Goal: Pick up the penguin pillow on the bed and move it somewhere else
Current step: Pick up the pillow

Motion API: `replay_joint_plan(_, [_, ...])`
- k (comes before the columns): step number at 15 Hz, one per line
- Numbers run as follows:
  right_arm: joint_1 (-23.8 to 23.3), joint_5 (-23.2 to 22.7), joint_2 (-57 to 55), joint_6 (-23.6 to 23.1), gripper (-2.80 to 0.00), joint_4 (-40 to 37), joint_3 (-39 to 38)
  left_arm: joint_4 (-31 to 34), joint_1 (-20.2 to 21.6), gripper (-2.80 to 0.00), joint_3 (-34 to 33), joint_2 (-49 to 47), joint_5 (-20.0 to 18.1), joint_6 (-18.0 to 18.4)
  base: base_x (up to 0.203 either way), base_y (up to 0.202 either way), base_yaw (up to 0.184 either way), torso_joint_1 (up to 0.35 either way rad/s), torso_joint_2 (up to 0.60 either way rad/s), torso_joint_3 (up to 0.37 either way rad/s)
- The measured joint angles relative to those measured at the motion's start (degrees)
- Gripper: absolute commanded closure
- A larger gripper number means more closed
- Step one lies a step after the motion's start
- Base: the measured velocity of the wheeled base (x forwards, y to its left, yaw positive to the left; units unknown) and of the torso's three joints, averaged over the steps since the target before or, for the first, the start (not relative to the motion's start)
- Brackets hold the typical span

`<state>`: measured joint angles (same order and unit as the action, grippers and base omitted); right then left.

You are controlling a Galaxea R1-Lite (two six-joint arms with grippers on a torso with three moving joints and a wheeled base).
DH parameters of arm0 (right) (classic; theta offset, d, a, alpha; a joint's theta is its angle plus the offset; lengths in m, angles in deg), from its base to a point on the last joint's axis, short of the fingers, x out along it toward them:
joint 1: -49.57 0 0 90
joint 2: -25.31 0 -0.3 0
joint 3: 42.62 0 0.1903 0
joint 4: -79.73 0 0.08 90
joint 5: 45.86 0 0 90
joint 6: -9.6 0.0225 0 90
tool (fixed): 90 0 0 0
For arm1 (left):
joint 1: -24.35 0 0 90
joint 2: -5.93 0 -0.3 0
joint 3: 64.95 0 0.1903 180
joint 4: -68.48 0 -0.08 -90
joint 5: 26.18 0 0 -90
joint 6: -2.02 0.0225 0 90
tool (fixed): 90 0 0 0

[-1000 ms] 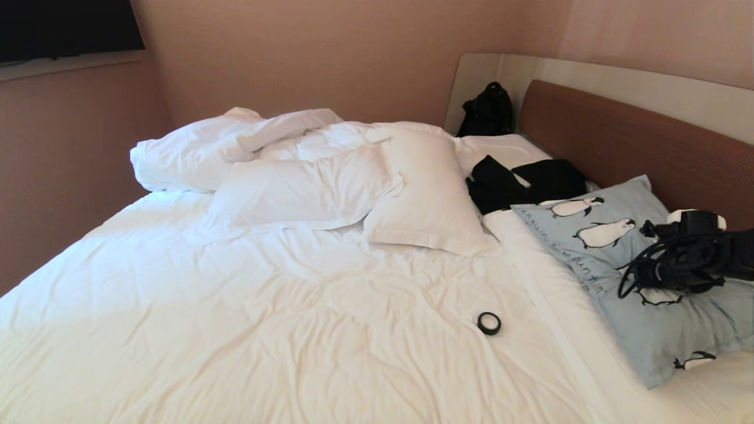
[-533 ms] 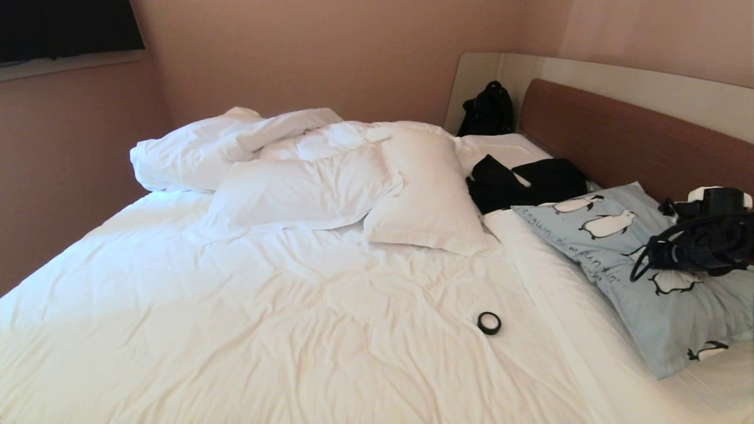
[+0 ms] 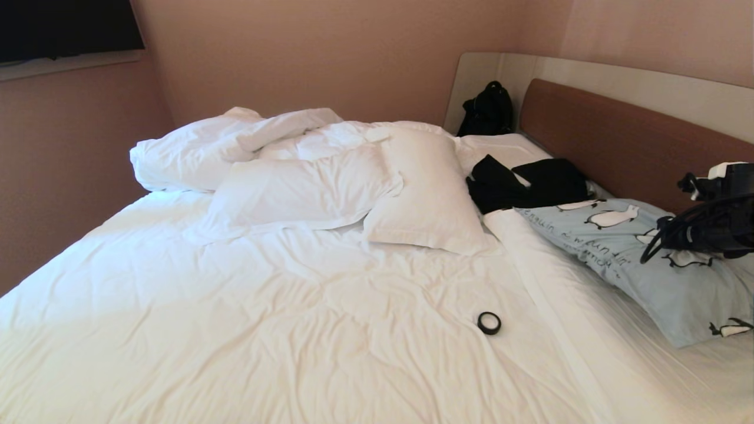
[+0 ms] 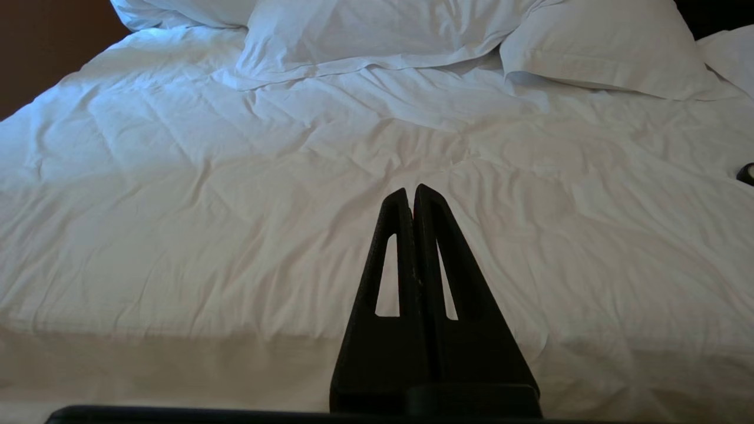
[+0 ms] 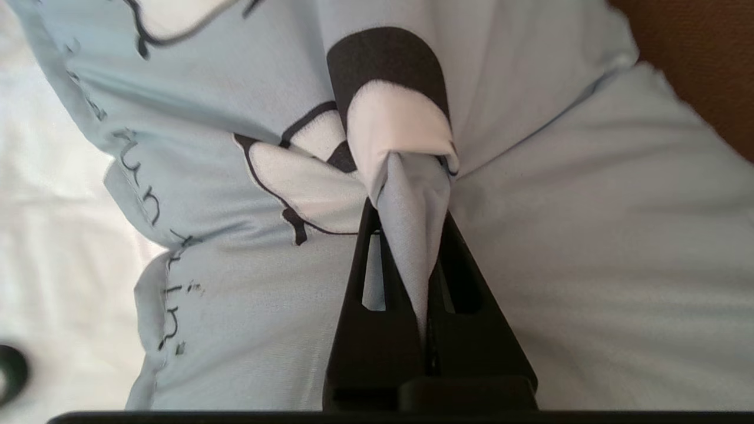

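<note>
The pale blue penguin pillow [image 3: 648, 277] lies at the right side of the bed [image 3: 294, 306], against the brown headboard [image 3: 618, 141]. Its middle is pulled up into a peak. My right gripper [image 5: 407, 209] is shut on a pinched fold of the penguin pillow [image 5: 235, 282], with blue and white cloth bunched between the fingers. In the head view the right arm [image 3: 707, 232] with its black cables hangs over the pillow and hides the grip. My left gripper [image 4: 412, 189] is shut and empty, parked over the white sheet [image 4: 177, 206] near the bed's front edge.
Two white pillows [image 3: 430, 194] [image 3: 300, 188] and a rumpled duvet [image 3: 194, 147] fill the back of the bed. Black clothing [image 3: 524, 182] lies beside the penguin pillow. A black bag [image 3: 488, 112] sits in the corner. A black tape ring [image 3: 489, 323] lies on the sheet.
My right arm has risen and drawn back toward the right edge of the head view. The pillow's gripped part has come up with it, and its near edge has slid toward the headboard.
</note>
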<state>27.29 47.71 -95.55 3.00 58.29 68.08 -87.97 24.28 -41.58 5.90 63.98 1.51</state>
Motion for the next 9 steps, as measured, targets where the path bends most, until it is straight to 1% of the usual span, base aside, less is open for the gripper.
replay_joint_plan(5, [1.49,0.01,4.8,1.2,0.0,0.11,-2.02,0.0,0.0,0.0,0.0,0.0,0.0,0.01,0.0,0.0,0.0,0.0,0.0,0.0])
replay_joint_plan(9, [3.31,0.06,9.46,3.23,0.0,0.13,-3.59,0.0,0.0,0.0,0.0,0.0,0.0,0.0,0.0,0.0,0.0,0.0,0.0,0.0])
